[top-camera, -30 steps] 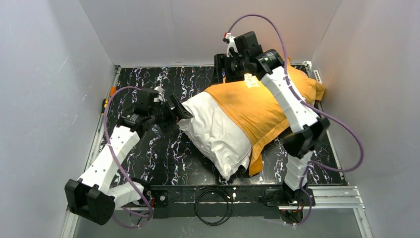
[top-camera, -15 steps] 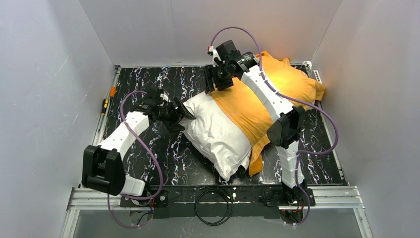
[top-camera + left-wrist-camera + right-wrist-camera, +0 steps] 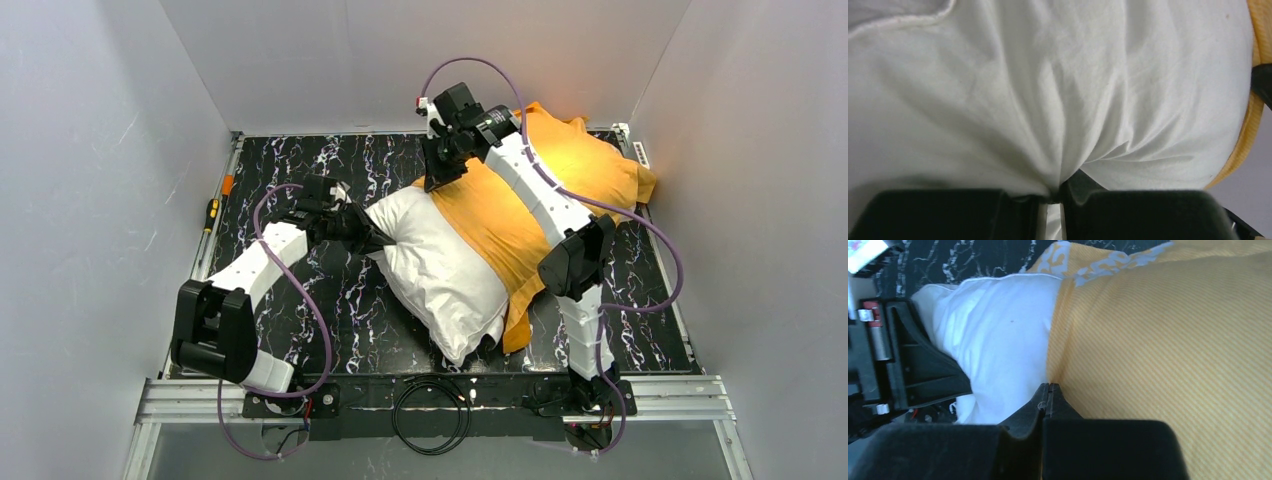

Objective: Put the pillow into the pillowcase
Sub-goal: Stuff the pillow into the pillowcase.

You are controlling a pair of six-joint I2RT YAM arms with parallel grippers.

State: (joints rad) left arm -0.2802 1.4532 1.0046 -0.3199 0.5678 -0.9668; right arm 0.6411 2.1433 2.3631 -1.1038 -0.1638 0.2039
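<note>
I look out over a black desk [image 3: 300, 160] with white squiggly lines, a small yellow-and-black tool [image 3: 211, 212] lying by its left edge, a black wire [image 3: 431, 405] curled in a loop at the near edge beside a silver metal bar [image 3: 670, 388], and plain grey walls [image 3: 100, 150] around it.

— Where is the pillow?
— The pillow [image 3: 440, 270] lies slantwise in front of me, plump and off-white, roughly half of it bare. The bare end points toward my left and my near side; the other end is inside the pillowcase [image 3: 520, 215].
— And the case?
— Bright orange, finely striped when I see it up close, and pulled over the far right half. Its open hem crosses the pillow's middle, with some white print beside that edge. A loose orange flap spills out just beside the pillow's near corner.
— Is the white cloth smooth?
— No. At its left corner the creases run together into one tight pinch.
</note>
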